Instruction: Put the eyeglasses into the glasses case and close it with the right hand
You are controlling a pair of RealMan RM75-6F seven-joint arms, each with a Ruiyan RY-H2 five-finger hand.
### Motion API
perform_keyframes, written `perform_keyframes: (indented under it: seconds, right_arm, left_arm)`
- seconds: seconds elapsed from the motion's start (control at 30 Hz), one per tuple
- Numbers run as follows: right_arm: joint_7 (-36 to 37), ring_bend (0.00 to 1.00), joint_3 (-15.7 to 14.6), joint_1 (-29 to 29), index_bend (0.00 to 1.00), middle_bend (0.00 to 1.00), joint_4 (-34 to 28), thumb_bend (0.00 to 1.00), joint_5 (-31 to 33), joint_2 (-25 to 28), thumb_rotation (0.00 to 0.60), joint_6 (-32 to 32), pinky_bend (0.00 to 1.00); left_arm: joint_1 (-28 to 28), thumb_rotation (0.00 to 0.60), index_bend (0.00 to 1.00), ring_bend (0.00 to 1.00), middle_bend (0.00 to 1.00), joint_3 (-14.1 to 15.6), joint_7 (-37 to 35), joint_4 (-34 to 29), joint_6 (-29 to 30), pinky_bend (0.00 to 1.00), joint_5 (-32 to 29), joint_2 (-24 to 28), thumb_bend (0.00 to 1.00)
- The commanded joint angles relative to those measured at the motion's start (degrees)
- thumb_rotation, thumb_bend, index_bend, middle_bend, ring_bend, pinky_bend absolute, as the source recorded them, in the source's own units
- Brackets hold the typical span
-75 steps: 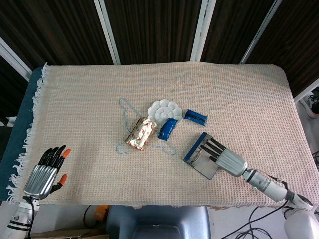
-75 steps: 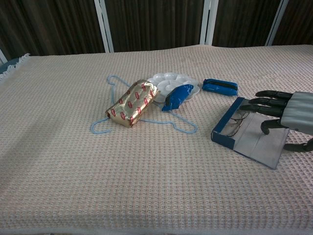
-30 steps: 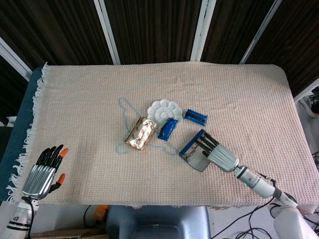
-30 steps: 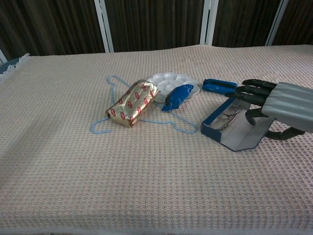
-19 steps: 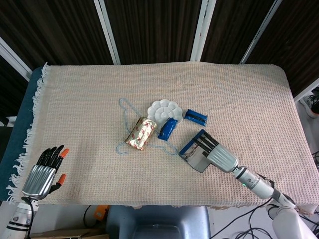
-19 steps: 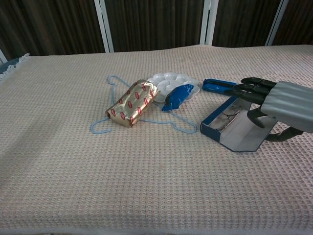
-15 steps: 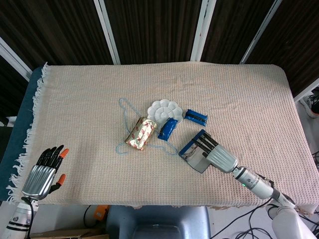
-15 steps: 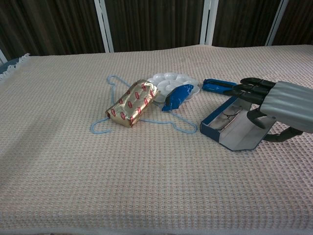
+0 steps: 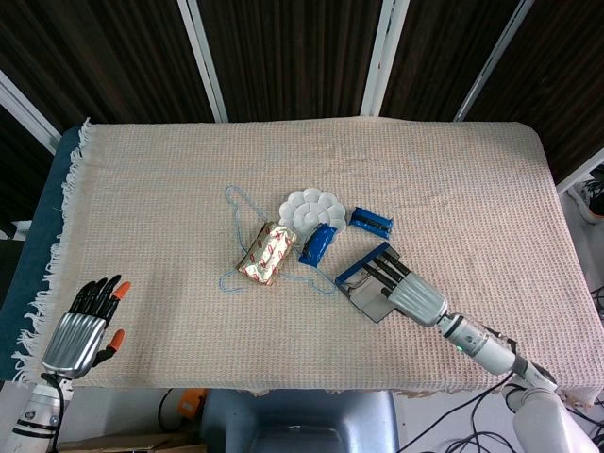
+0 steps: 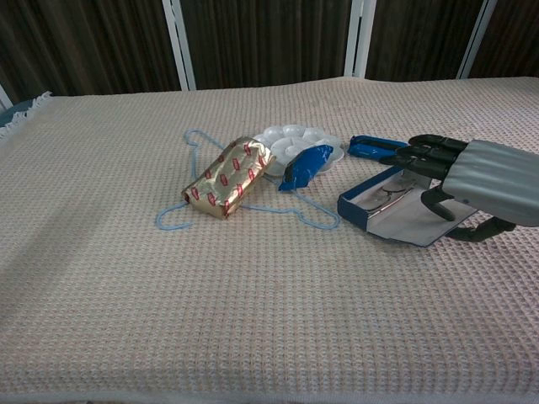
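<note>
The glasses case (image 9: 360, 276) (image 10: 360, 200) is a blue box standing open, its grey lid (image 10: 406, 225) lying nearly flat toward me. The eyeglasses (image 10: 389, 196) lie inside it. My right hand (image 9: 408, 292) (image 10: 468, 180) reaches over the case from the right. Its fingers (image 10: 421, 154) are stretched flat above the box and its thumb touches the lid; the lid is pinched between thumb and finger. My left hand (image 9: 81, 328) rests at the near left table edge, fingers apart and holding nothing, and shows only in the head view.
A gold wrapped roll (image 9: 267, 252) (image 10: 226, 177) lies on a light blue hanger (image 9: 236, 212) (image 10: 195, 143). A white flower-shaped palette (image 9: 311, 206) (image 10: 293, 138), a blue packet (image 9: 318, 243) (image 10: 306, 164) and a small blue pouch (image 9: 373, 223) (image 10: 377, 148) crowd the case's far side.
My right hand has slid the case left and away, toward the hanger and the pouch. The lid is still open. The left hand is still.
</note>
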Motion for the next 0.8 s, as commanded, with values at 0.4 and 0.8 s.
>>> perform_keyframes:
  seconds: [0.4,0.8]
  right_arm:
    - [-0.12,0.0,-1.56,2.27,0.75,0.11,-6.14,0.67,-2.13,4.42,0.6,1.07,0.0]
    - [-7.38,0.0,-5.91,-2.64,0.75,0.11,-19.89,0.68,-5.42,11.76,0.6,3.14,0.0]
  left_arm:
    - [-0.08,0.6,0.0,0.0,0.0,0.1,-0.09,-0.06,-0.15,0.1,0.19,0.1,0.38]
    - [0.22,0.6,0.0,0.0,0.0,0.38,-1.7,-0.12,0.72,0.1,1.1,0.81,0.38]
